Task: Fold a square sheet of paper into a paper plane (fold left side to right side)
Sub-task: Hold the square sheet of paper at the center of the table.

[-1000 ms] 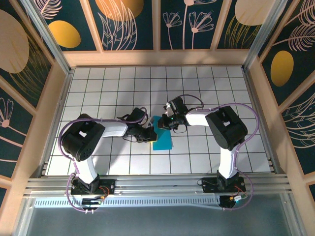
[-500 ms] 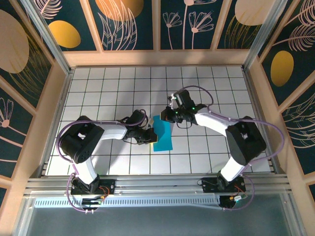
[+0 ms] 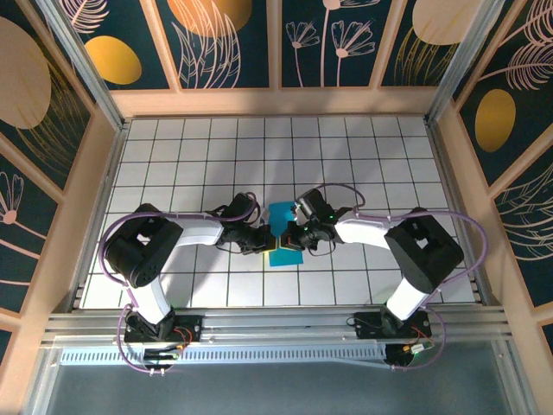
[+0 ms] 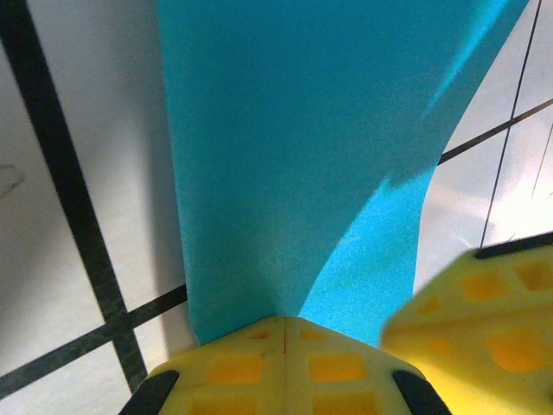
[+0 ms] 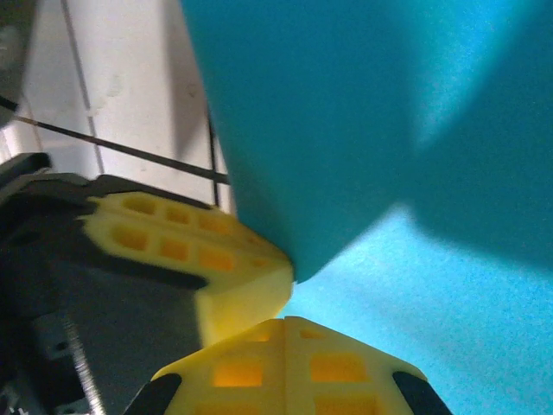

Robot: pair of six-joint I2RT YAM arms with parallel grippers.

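At mid-table, arms bent inward — left claw [image 4: 285,337] pinching the blue paper [image 4: 294,147], right claw [image 5: 285,333] clenched

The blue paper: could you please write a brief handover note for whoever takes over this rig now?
Left gripper shut on a corner of the sheet of paper.
Right gripper shut against the paper; grip unclear.
Paper on the table between them, one layer raised over another.
Done: a fold begun; no plane yet.
Left: press the crease, then the remaining folds.
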